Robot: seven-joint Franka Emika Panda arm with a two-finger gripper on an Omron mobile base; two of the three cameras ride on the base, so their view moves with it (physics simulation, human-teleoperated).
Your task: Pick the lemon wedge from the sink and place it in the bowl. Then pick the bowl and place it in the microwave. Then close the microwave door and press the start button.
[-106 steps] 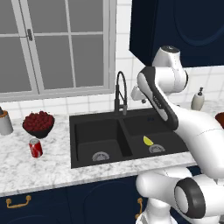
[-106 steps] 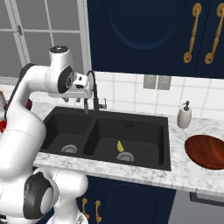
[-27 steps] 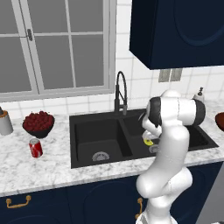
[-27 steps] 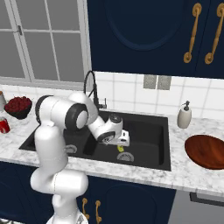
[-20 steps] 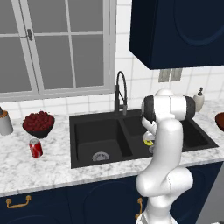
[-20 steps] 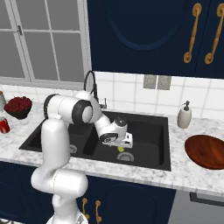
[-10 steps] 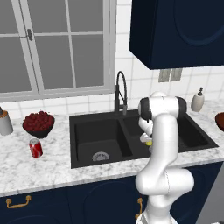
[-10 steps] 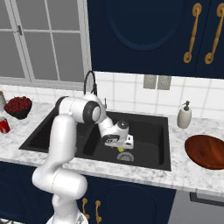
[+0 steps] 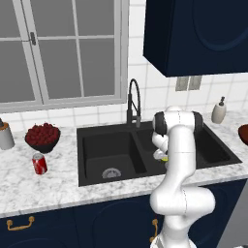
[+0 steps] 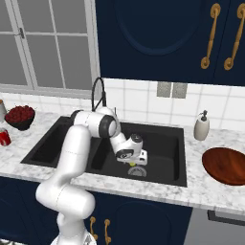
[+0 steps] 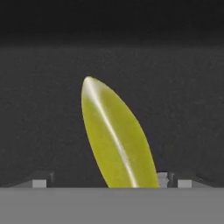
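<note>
The lemon wedge lies on the black floor of the sink's right basin. It stands close and large in the hand view, between the two finger tips. My gripper is open and low in that basin, straddling the wedge without pinching it. In the left base view the arm hides most of the hand, and a sliver of the yellow wedge shows beside it. The reddish-brown bowl rests on the counter right of the sink. The microwave is out of view.
A black spring faucet rises behind the divider between the basins. A soap dispenser stands at the back right. A dark bowl of red fruit and a red can sit on the marble counter left of the sink.
The arm has folded closer over the right basin and the hand has sunk lower onto the lemon wedge. The jaws stayed wide. Nothing else moved.
</note>
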